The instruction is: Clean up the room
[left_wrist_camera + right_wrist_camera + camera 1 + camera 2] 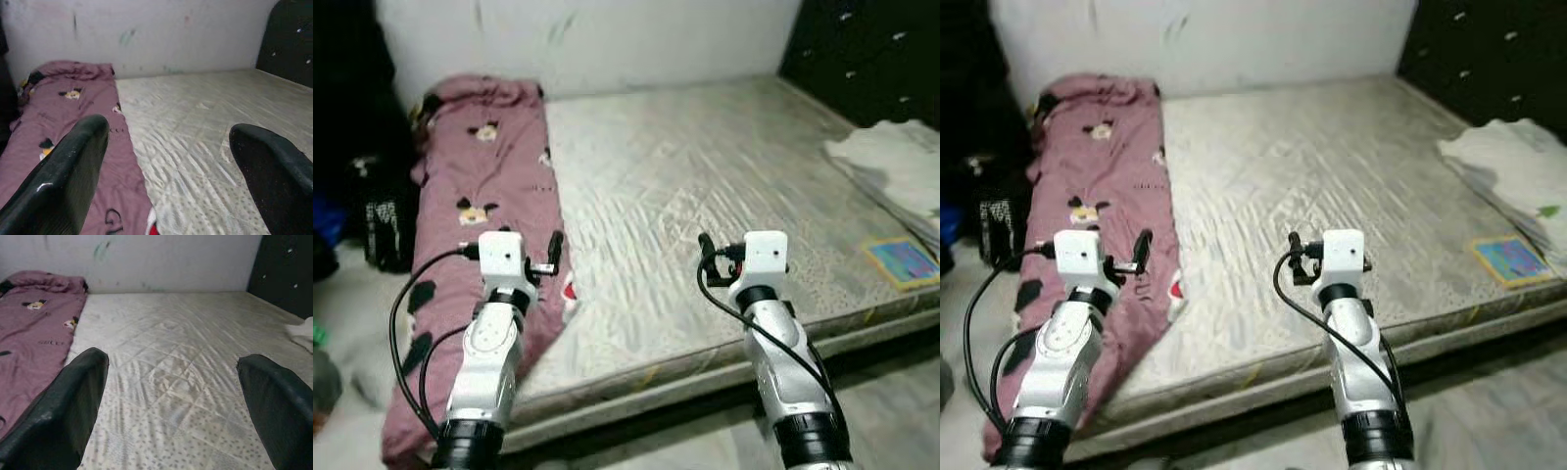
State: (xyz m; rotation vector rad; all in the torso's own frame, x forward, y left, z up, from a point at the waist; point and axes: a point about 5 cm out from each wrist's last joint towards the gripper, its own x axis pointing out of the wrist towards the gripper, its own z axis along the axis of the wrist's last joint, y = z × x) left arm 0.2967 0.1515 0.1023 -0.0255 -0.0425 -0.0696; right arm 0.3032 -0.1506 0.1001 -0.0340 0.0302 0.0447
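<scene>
Nearby: pink blanket (484, 206) along mattress (705, 186) left edge, white cloth (896, 162) right.

L end effector (166, 161) & R end effector (171, 396) raised fwd, fingers spread.

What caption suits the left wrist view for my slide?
Open left end effector above bare quilted grey mattress beside mauve cartoon-print blanket.

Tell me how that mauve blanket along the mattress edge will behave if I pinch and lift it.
The mauve blanket looks soft and creased, so probably floppy: it should sag and trail. It overhangs the mattress edge, so it may slide off when pulled.
</scene>
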